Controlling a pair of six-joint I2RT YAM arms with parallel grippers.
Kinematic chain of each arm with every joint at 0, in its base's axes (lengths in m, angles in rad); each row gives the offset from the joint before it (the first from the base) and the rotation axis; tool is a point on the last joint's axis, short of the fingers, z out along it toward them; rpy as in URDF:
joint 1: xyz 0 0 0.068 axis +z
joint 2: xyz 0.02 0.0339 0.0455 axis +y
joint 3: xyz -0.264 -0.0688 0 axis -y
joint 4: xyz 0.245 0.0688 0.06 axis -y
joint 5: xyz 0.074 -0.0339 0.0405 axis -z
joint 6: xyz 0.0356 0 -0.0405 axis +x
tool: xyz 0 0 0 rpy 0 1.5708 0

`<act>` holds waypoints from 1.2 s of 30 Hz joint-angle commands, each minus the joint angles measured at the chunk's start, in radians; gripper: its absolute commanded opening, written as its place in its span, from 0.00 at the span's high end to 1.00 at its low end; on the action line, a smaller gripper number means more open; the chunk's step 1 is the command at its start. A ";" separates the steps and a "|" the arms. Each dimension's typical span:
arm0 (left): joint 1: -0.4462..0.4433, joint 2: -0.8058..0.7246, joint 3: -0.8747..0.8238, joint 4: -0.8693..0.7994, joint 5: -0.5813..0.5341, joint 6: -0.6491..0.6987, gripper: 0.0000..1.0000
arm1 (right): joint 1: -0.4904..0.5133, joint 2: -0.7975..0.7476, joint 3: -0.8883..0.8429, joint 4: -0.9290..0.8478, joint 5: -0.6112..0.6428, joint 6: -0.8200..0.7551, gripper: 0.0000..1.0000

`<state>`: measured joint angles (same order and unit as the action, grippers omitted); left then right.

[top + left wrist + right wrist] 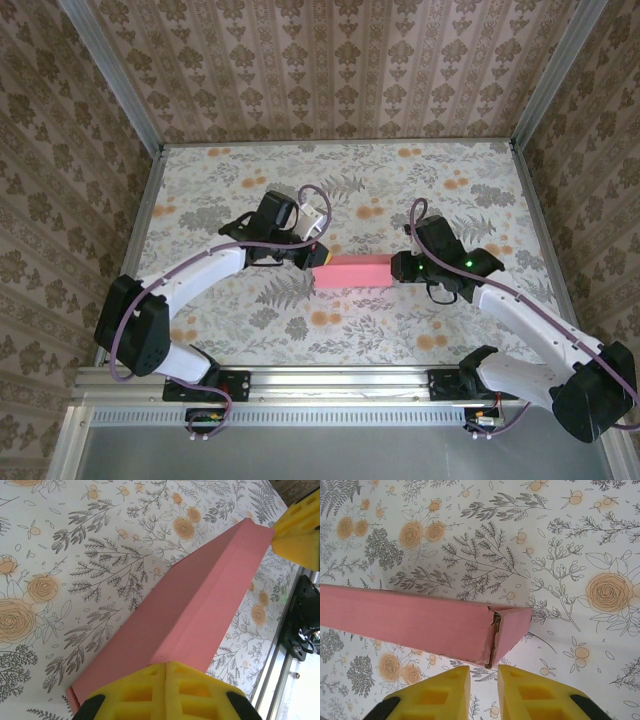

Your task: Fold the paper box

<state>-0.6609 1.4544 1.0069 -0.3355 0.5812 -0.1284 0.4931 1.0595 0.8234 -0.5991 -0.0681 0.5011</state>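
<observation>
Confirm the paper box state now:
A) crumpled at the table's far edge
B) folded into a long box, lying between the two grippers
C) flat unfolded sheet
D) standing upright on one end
B: the paper box is a long pink rectangular form with its sides folded up, and it stretches lengthwise from the left gripper to the right gripper.

We read the paper box (405,622) as thin pink card, matt and smooth, its end edge slightly frayed and layered. The bench (400,180) wears a matt, smooth-looking covering with a floral print. On the right end effector (484,672) the fingers (445,692) are dull yellow and moulded, plastic or rubber; we cannot tell which. The left arm's link (200,270) is glossy white plastic. The rail (330,380) along the bench's near edge is brushed metal.
</observation>
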 commanded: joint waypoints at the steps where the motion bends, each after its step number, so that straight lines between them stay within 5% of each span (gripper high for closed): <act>1: -0.016 -0.017 -0.029 -0.002 -0.027 0.006 0.96 | -0.015 -0.039 0.071 -0.040 -0.038 -0.003 0.75; 14: -0.030 -0.019 -0.054 0.007 -0.061 0.014 0.96 | -0.106 0.036 0.086 0.078 -0.260 0.004 0.95; 36: -0.028 -0.036 -0.036 -0.005 -0.063 0.003 0.95 | -0.184 0.082 -0.091 0.176 -0.334 -0.001 1.00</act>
<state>-0.6868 1.4364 0.9756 -0.2871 0.5285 -0.1280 0.3080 1.1366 0.7708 -0.3988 -0.3946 0.4984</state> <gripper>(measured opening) 0.049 0.065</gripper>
